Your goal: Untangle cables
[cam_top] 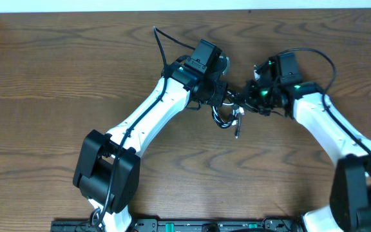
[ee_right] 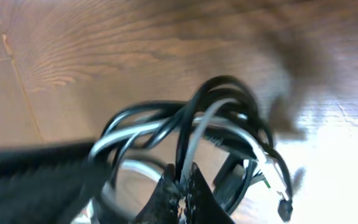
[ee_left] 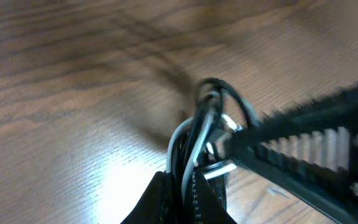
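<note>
From overhead, the brown wood-grain table (cam_top: pixel 57 77) carries nothing but the work itself: the small bundle of thin black and light-grey cables (cam_top: pixel 226 118) hangs in a knot of loops between the two arms, a little beyond the table's middle, with one small plug (cam_top: pixel 237 131) dangling toward the near edge. The black two-finger left gripper (cam_top: pixel 219 98) and the black two-finger right gripper (cam_top: pixel 250 96) face each other just beside it, each reaching into the bundle from its own side. In the left wrist view, the left jaws are pressed together with black and grey strands pinched between them, the rest arching up in a tight hoop; the ridged finger of the other arm crosses close on the right. In the right wrist view, the right jaws are likewise closed on a few strands at the foot of the coil, which fans out above in overlapping black and grey loops. Judging from this, both holds are made but no separation shows yet: the two cords are thoroughly intertwined, so the pulling apart and laying out of each appears to be left to do.
</note>
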Controlling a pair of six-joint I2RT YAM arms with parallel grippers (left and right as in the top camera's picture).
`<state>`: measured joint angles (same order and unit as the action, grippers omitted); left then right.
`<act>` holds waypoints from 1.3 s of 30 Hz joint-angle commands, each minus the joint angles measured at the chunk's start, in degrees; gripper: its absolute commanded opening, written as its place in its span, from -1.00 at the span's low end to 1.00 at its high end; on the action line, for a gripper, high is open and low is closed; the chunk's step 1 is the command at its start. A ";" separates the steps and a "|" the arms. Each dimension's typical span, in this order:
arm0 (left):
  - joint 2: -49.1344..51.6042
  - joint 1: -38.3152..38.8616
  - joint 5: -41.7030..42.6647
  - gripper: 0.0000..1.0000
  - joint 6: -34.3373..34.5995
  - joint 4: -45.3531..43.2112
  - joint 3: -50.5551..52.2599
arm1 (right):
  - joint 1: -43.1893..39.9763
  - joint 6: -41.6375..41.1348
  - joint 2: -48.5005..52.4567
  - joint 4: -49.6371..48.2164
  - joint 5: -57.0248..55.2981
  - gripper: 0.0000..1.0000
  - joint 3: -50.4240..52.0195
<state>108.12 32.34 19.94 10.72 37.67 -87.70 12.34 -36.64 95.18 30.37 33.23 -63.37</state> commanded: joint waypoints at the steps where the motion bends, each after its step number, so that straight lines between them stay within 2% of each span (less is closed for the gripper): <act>1: 0.11 -1.09 0.35 -0.85 0.59 -0.83 -0.39 | -0.72 5.51 -7.06 2.93 1.79 -0.98 -1.01; 5: 0.11 -2.03 0.35 -0.85 0.57 -1.22 -0.39 | -0.72 7.61 -14.49 7.50 0.02 -0.98 -1.01; 11: 0.11 -3.19 0.37 -0.85 0.57 -1.29 -0.39 | -0.66 7.56 -24.85 15.15 -8.87 -0.98 -1.01; 15: 0.09 -3.34 0.98 -0.85 0.20 -1.73 -0.39 | -0.63 7.54 -28.00 18.27 -14.43 -0.98 -1.01; 16: 0.09 -3.34 3.21 -0.85 -1.66 -2.10 -0.39 | -0.63 7.54 -28.02 18.32 -14.73 -0.95 -0.98; 20: 0.09 -3.34 15.74 -0.85 -9.73 -3.58 -0.39 | -0.63 7.54 -26.34 17.55 -14.69 -0.56 -0.98; 22: 0.09 -3.34 17.14 -0.85 -10.29 -3.17 -0.39 | -0.63 7.54 -25.35 16.87 -14.67 -0.44 -0.98; 26: 0.50 -3.23 15.28 -0.85 -10.29 -0.55 -0.31 | -0.92 7.58 -24.00 16.44 -14.88 -0.39 -0.98; 28: 1.01 -2.69 11.80 -0.85 -10.32 0.37 0.37 | -1.46 7.61 -23.91 16.46 -15.10 -0.38 -0.98; 30: 1.81 -1.81 8.11 -0.85 -10.29 0.46 1.60 | -2.36 7.63 -23.93 16.44 -15.32 -0.35 -0.98; 37: 7.52 2.25 3.48 -0.85 -10.21 0.46 3.72 | -6.86 8.50 -23.93 17.38 -15.26 -0.30 -0.98; 39: 9.07 2.86 1.27 -0.85 -9.99 0.44 3.72 | -8.09 8.92 -23.93 17.46 -15.15 -0.17 -0.98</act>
<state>113.62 33.85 26.46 1.43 37.50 -85.14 6.00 -29.02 71.40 47.59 18.33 -63.59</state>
